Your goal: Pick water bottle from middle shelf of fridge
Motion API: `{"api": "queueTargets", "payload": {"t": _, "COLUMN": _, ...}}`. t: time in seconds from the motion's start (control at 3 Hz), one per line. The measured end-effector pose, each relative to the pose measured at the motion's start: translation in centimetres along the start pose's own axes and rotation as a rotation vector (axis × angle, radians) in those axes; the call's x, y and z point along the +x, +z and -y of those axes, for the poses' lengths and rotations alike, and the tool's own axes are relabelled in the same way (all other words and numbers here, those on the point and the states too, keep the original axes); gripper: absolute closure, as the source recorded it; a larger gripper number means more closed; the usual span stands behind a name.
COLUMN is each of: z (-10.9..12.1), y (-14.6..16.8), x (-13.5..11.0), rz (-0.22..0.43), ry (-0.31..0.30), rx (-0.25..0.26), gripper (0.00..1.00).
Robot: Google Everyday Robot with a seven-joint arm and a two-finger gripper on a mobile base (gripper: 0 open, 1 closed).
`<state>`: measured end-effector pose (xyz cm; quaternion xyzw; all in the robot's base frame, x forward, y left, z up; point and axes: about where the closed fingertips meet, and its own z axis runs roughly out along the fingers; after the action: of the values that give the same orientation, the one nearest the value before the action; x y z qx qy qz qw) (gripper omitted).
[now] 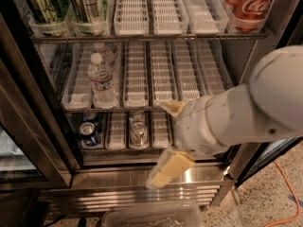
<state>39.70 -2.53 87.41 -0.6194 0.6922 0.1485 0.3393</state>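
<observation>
The water bottle (102, 82), clear with a white cap and a white-and-red label, stands at the front of a left lane on the middle shelf (142, 109) of the fridge (118, 179). A second similar bottle (107, 54) stands behind it. My gripper (160, 144) is in front of the fridge, low and to the right of the bottle, well apart from it. Its cream fingers (171, 167) are spread open and hold nothing. The white arm (246, 112) hides the right end of the middle shelf.
The top rack holds tall green cans (43, 4) at left and red cola cans (251, 6) at right. The bottom rack holds small soda cans (88, 131). The black door frame (28, 117) stands at left. A clear bin (151, 216) lies on the floor below.
</observation>
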Motion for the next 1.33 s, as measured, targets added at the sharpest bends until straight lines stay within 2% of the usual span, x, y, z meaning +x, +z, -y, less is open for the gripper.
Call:
{"api": "queueTargets", "payload": {"t": 0.33, "z": -0.1, "y": 4.4, "x": -3.8, "rz": 0.149, "ry": -0.011, "rx": 0.027, "gripper": 0.00}}
{"api": "queueTargets", "payload": {"t": 0.67, "z": 1.9, "y": 7.0, "x": -7.3, "rz": 0.240, "ry": -0.045, "rx": 0.114, "gripper": 0.00}}
{"api": "queueTargets", "payload": {"t": 1.0, "z": 1.9, "y": 7.0, "x": -7.3, "rz": 0.240, "ry": -0.045, "rx": 0.114, "gripper": 0.00}}
{"api": "queueTargets", "payload": {"t": 1.33, "z": 2.2, "y": 7.8, "x": -7.3, "rz": 0.273, "ry": -0.012, "rx": 0.174, "gripper": 0.00}}
